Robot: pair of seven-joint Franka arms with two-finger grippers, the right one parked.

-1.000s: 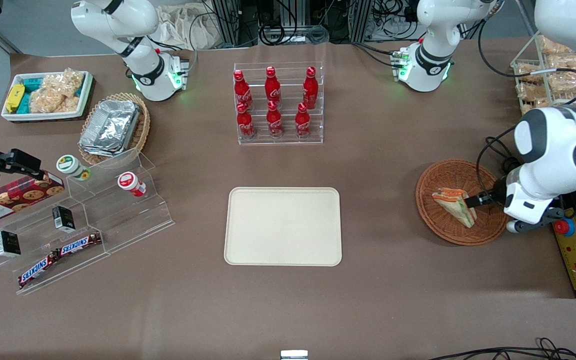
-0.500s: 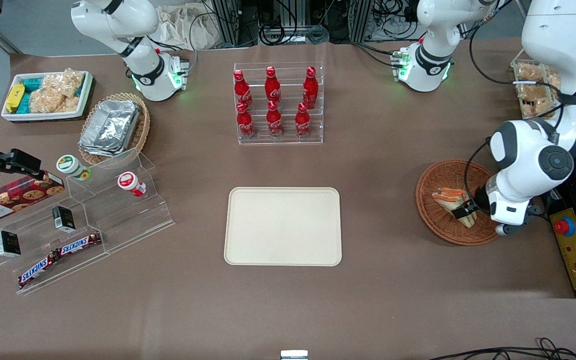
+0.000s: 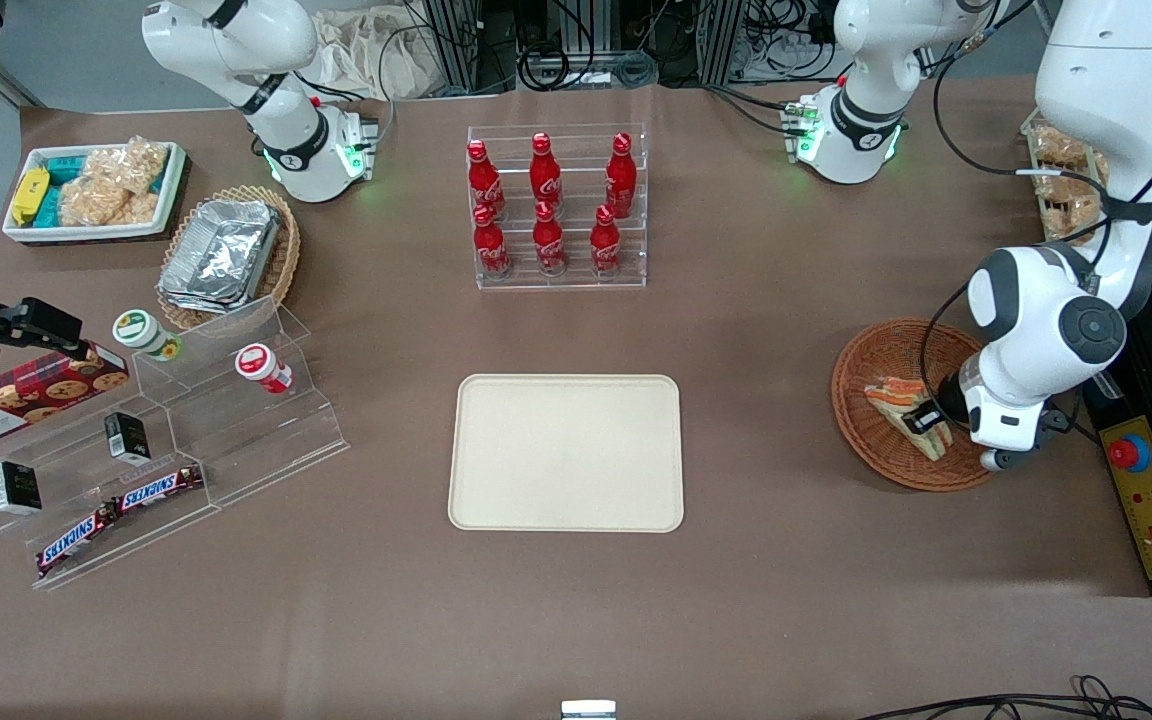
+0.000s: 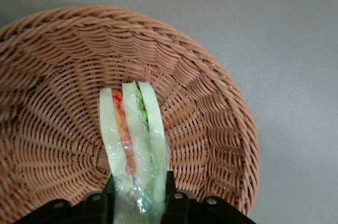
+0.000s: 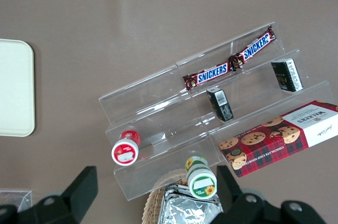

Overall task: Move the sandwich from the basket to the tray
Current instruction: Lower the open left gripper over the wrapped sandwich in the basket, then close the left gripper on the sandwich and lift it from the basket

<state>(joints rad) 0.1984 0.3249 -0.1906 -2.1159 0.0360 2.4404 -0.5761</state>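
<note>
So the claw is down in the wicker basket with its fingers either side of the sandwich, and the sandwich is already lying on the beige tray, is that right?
Not quite. The claw is down in the basket with a finger on either side of the sandwich, but the sandwich is in the basket, not on the tray. The front view shows the tray with nothing on it, and the left wrist view shows the sandwich on the wicker.

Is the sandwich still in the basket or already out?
In: the sandwich lies in the basket, with the hand around its middle.
</note>
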